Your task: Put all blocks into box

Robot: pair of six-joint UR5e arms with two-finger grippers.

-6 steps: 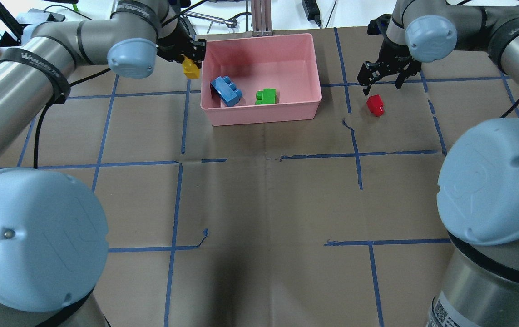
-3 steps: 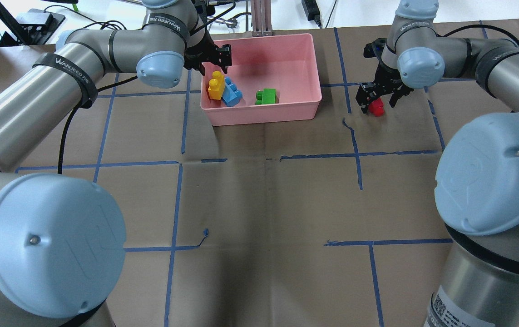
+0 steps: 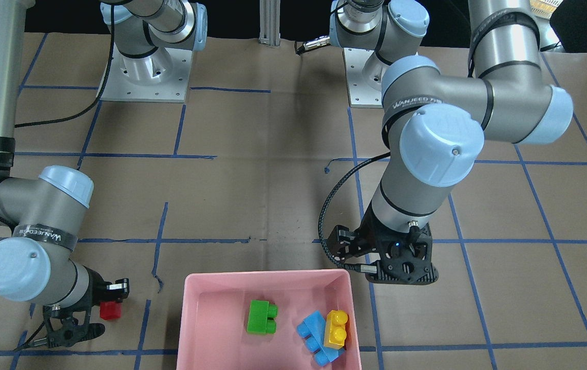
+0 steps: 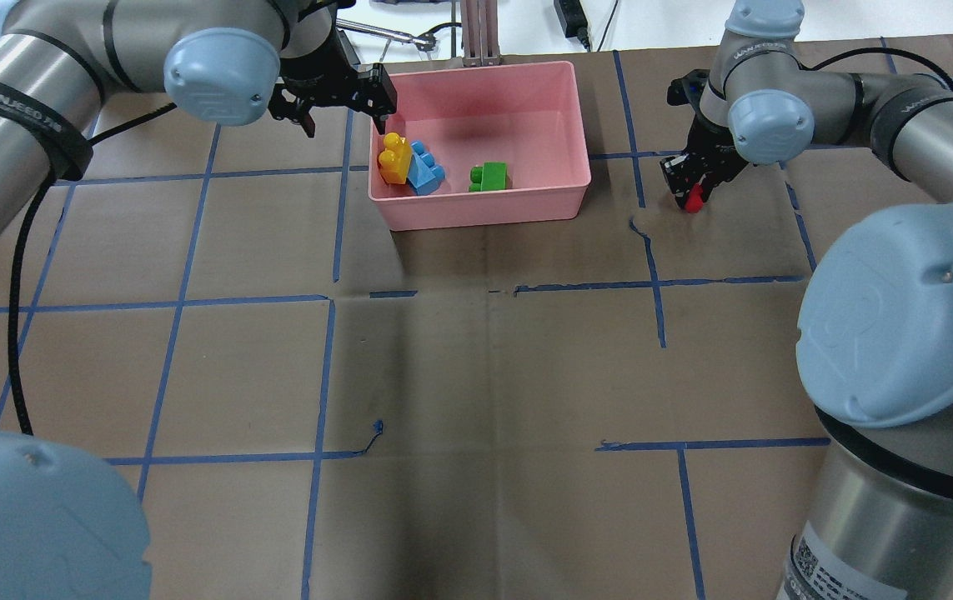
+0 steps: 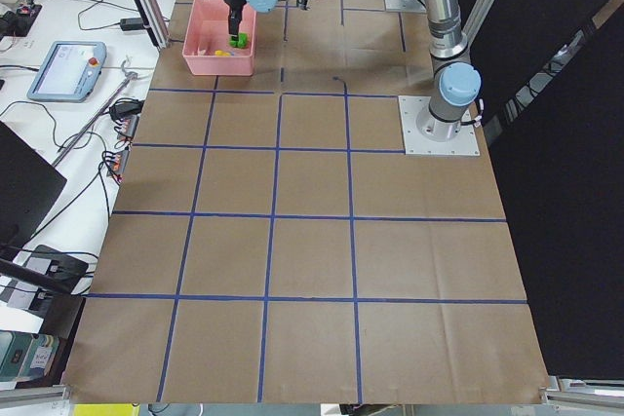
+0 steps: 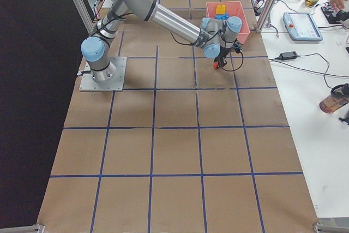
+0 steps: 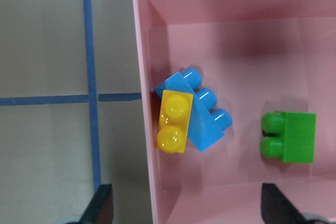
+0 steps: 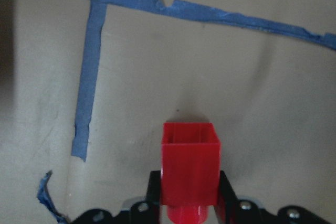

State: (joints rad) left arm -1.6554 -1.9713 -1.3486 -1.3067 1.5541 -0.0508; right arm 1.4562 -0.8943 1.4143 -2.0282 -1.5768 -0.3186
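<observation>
The pink box stands at the table's far middle. In it lie the green block and the light blue block, with the yellow block resting on the blue one against the box's left wall. My left gripper is open and empty above that wall; the left wrist view shows its fingertips spread wide over the yellow block. My right gripper is down on the table right of the box, shut on the red block; the right wrist view shows the red block between the pads.
An aluminium post and cables stand just behind the box. Blue tape lines cross the brown table cover. The box sits near the operators' edge in the front-facing view.
My left gripper carried the yellow block into the box, let it go and drew back over the left wall. My right gripper came down and closed on the red block.
</observation>
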